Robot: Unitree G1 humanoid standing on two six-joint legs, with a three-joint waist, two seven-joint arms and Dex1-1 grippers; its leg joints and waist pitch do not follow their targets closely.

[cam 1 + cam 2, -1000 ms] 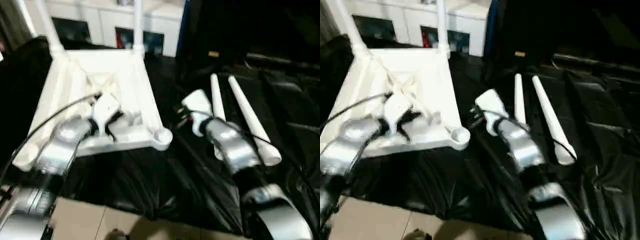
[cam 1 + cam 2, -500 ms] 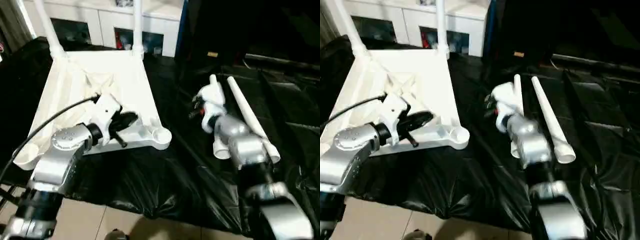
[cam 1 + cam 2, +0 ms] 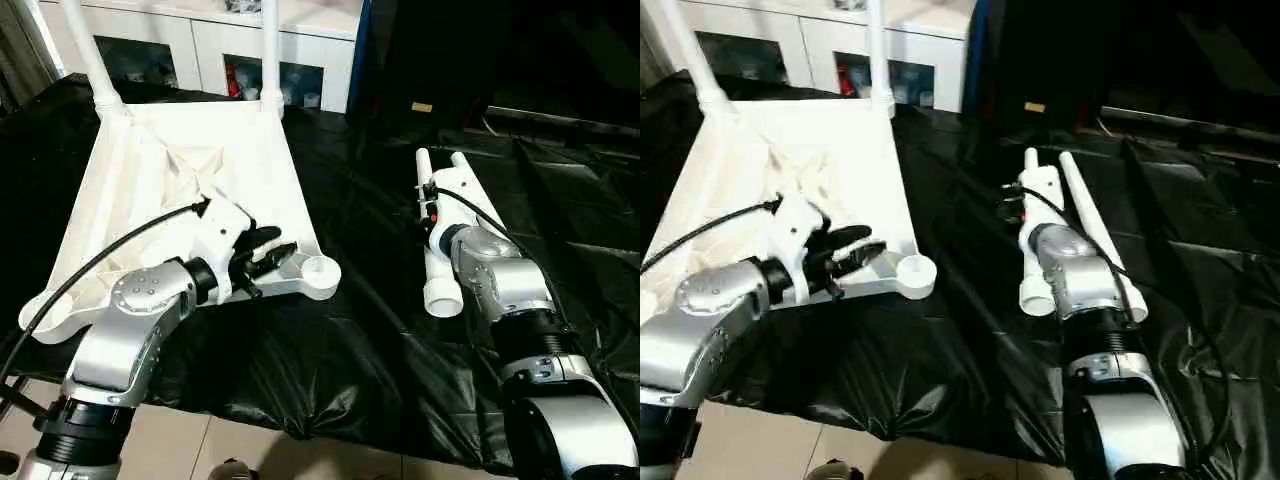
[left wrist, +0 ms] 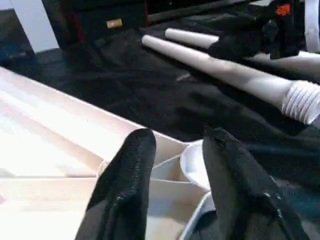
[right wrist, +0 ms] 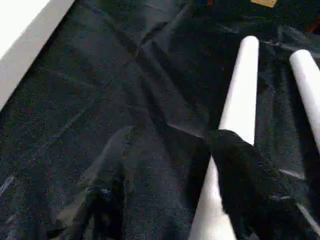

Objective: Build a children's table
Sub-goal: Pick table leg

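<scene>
- Tabletop point(image 3: 180, 170) was lying upside down on black sheeting point(image 3: 350, 340), ribbed underside up, with two legs point(image 3: 268, 50) already standing in its far corner sockets.
- Left end effector point(image 3: 268, 256) hovered over the near edge of that top, just beside the empty round corner socket point(image 3: 318, 267). Its two black fingers point(image 4: 127, 180) were spread apart with nothing between them; in the left wrist view the socket sat right past the fingertips.
- Off to the side of that left end effector, across a stretch of bare sheeting, two loose legs point(image 3: 437, 240) lay side by side, fat ends toward the robot. One showed a threaded end point(image 4: 302, 102) in the left wrist view.
- Right end effector point(image 5: 165, 185) was down at those loose legs, fingers parted. One finger point(image 5: 250, 185) sat over the nearer leg, the other point(image 5: 100, 210) was out over the sheeting, so the leg wasn't clamped. Couldn't tell whether that finger was actually touching the leg.
- Beyond the left end effector, behind the tabletop, stood a white cabinet point(image 3: 200, 40) with glass doors.
- Tiled floor point(image 3: 200, 440) showed at the near edge of the sheeting, below the left forearm.
</scene>
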